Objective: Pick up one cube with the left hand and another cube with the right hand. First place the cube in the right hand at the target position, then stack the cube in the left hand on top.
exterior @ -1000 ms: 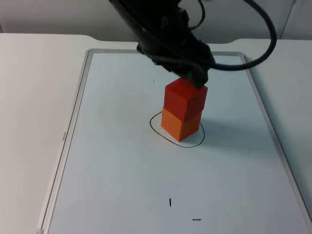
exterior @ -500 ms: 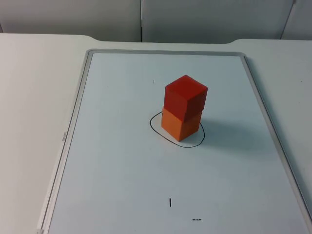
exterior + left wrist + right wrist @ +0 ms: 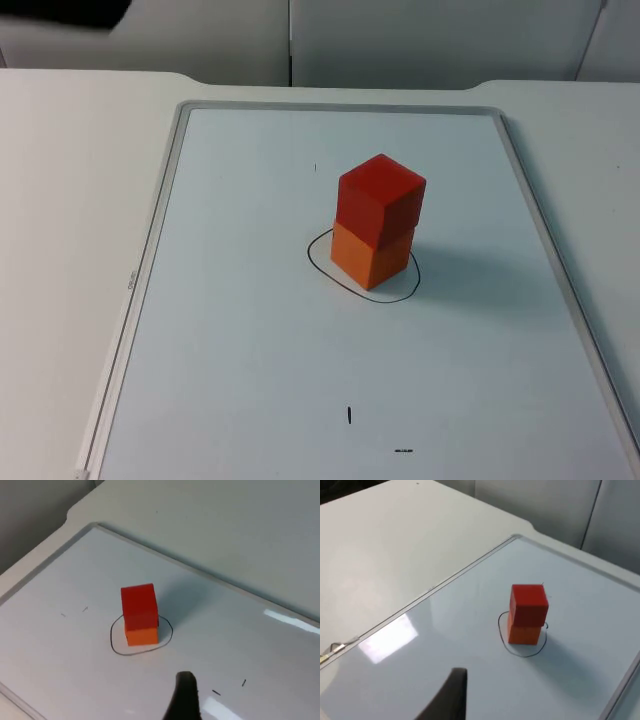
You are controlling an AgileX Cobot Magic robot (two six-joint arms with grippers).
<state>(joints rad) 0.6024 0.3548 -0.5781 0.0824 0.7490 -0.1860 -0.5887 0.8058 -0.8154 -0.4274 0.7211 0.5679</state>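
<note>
Red cube (image 3: 381, 195) stacked on orange cube (image 3: 368, 255) inside drawn ring (image 3: 318, 268), both pincers' states untellable.

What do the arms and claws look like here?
The left claw is a matte black tip, tapering to a rounded end. The right claw is a dark, flat-sided tip. The left arm is a plain black shape; no markings can be made out.

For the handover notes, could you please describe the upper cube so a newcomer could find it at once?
On the whiteboard lying on the table, a hand-drawn black oval sits near the middle. Two cubes are stacked inside it; the red cube is the top one, darker than the orange cube beneath it.
</note>
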